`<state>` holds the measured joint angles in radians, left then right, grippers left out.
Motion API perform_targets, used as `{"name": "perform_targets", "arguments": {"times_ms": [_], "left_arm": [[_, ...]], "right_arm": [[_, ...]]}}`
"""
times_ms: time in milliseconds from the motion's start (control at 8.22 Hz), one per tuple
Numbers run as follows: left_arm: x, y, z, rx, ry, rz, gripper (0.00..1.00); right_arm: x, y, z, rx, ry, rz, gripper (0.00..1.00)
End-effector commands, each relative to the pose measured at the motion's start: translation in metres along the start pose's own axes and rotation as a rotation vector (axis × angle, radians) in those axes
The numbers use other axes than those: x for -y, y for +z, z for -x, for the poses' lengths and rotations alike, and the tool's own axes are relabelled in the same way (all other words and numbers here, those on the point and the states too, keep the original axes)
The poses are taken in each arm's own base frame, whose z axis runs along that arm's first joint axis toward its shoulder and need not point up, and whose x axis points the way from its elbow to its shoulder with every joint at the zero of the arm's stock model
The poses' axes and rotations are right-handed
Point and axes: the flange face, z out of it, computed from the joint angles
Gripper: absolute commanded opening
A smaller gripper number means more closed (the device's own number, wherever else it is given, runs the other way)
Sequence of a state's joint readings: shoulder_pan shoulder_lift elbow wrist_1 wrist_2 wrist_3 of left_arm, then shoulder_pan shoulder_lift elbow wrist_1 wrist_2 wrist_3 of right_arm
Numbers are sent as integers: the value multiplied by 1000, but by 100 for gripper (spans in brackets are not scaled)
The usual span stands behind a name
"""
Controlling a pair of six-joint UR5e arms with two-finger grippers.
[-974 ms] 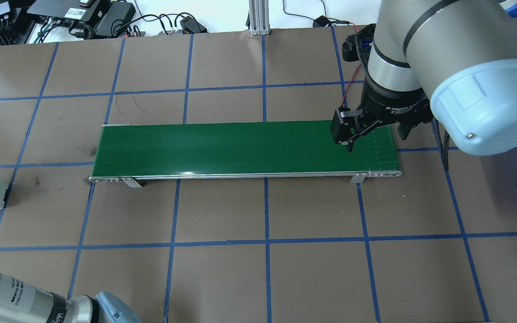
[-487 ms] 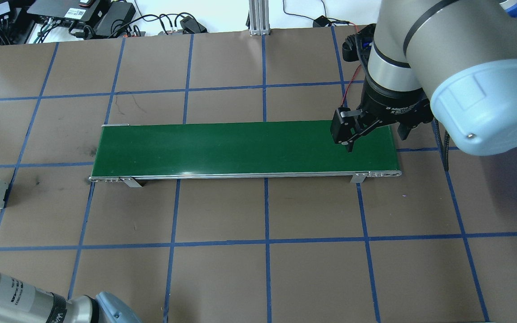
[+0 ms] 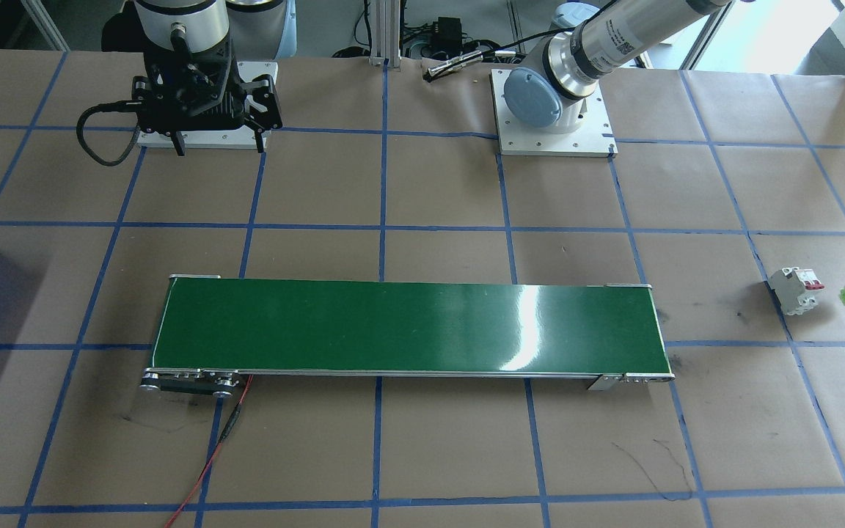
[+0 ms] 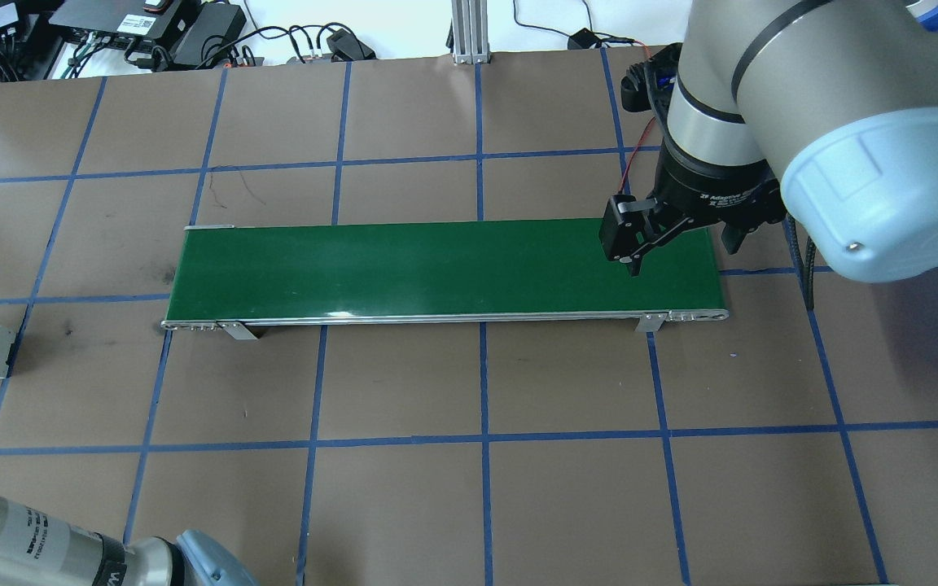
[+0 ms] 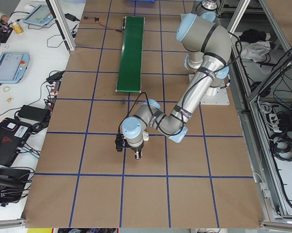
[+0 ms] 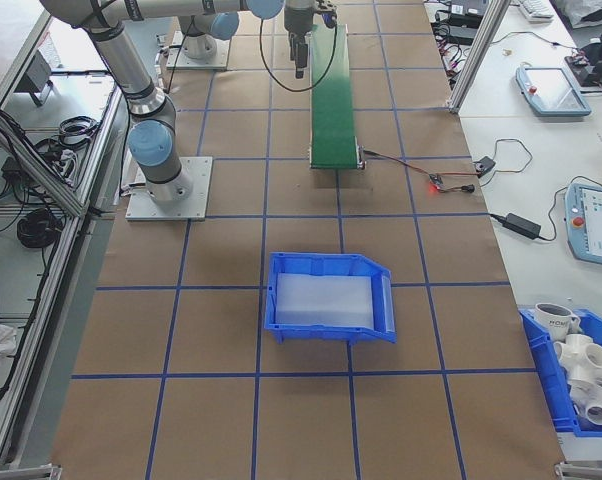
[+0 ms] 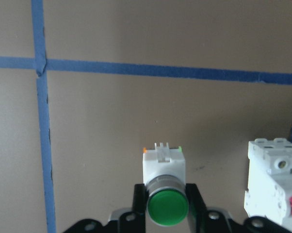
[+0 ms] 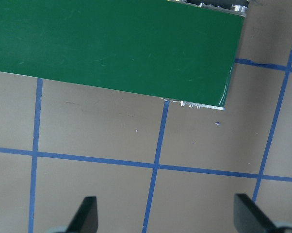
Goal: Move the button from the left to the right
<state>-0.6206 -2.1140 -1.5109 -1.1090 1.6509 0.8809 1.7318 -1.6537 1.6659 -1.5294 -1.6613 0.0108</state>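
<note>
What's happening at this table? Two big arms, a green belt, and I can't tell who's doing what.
The left gripper has its fingers closed around a small green-capped button, off the left end of the green conveyor belt, beside a white circuit breaker. The right gripper hangs open beside the belt's right end, holding nothing. A blue bin sits further right. The button has not reached the belt.
</note>
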Motion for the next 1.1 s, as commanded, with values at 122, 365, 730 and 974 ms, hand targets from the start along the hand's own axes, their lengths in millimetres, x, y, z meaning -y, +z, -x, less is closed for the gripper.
{"name": "perform_targets", "arguments": {"times_ms": [122, 365, 730, 974], "left_arm": [[5, -117, -63, 94, -23, -33, 0], [21, -160, -164, 55, -189, 12, 0], [7, -215, -283, 49, -394, 46, 0], [-7, -240, -314, 52, -394, 15, 0]], "right_arm": [[0, 0, 0, 0, 0, 0, 100], [0, 0, 0, 0, 0, 0, 100], [0, 0, 0, 0, 0, 0, 100], [0, 0, 0, 0, 0, 0, 100]]}}
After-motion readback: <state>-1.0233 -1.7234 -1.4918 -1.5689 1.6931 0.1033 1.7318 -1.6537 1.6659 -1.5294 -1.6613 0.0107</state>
